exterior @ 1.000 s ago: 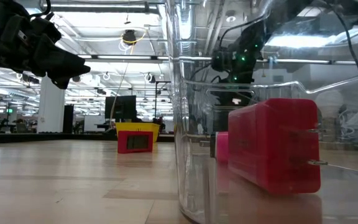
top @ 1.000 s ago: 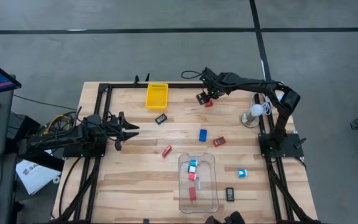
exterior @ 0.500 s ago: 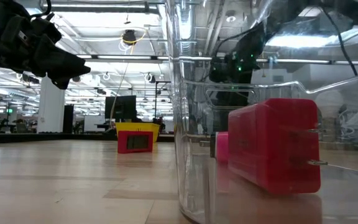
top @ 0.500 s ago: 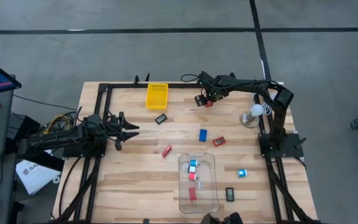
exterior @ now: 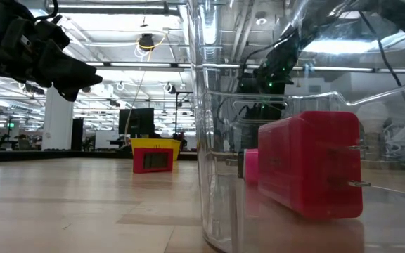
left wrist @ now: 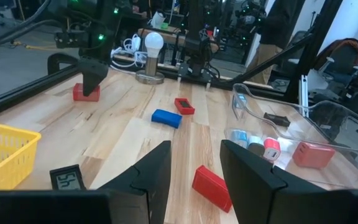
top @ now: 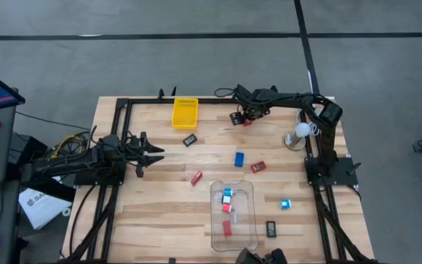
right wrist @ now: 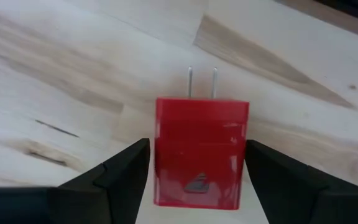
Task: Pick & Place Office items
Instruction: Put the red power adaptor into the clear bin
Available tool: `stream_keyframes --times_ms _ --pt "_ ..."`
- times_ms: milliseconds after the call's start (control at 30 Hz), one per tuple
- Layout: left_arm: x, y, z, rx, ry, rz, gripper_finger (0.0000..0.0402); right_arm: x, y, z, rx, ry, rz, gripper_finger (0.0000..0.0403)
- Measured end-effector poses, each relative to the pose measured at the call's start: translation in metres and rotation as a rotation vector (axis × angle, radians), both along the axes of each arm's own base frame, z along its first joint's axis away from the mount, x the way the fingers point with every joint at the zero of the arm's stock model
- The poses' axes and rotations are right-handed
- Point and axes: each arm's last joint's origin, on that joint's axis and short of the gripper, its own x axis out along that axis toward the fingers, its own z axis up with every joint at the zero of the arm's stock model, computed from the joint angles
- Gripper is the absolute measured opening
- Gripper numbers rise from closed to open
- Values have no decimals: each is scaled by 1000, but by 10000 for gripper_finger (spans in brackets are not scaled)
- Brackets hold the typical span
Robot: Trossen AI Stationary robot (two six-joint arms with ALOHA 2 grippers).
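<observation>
Straddling the red plug-in charger block (right wrist: 202, 152), the right gripper (right wrist: 194, 180) has one dark finger on each side of it with a thin strip of bench showing on both flanks, so the fingers are spread and not yet clamped on anything. The block lies flat between them, its two metal prongs pointing away from the wrist, past the fingertips. To do this pick well, I would keep the block centred in that gap, settle low enough that the pads meet its flat side faces rather than its top edges, and close squarely across the body, well clear of the prongs. The gaps look about even, so little sideways correction seems needed.

Beyond the fingers there is bare wooden bench (right wrist: 73, 56) and a black edge of the frame. From above, this gripper (top: 242, 116) sits at the far edge of the bench, with the yellow tray (top: 184, 112) off to one side and the white lamp (top: 299, 133) to the other. The clear plastic bin (top: 234, 217), already holding a few pieces, stands well apart toward the near edge, so the carry after the lift will be long; a firm, level grip matters.

The left gripper (left wrist: 194, 180) waits at its own side, fingers parted and holding nothing, with another red block (left wrist: 212, 187) just beyond their tips.
</observation>
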Motion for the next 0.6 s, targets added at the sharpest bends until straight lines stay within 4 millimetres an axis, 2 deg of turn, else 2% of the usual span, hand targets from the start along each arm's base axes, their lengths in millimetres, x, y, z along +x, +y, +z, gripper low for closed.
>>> stream_keyframes --times_ms 233,500,600 --pt "0 0 0 0 0 0 136 0 -1 0 -10 0 12 249" --pt "0 0 0 0 0 0 136 -1 -3 -7 12 29 21 193" --pt "0 0 0 0 0 0 136 -1 -2 -12 19 45 37 192"
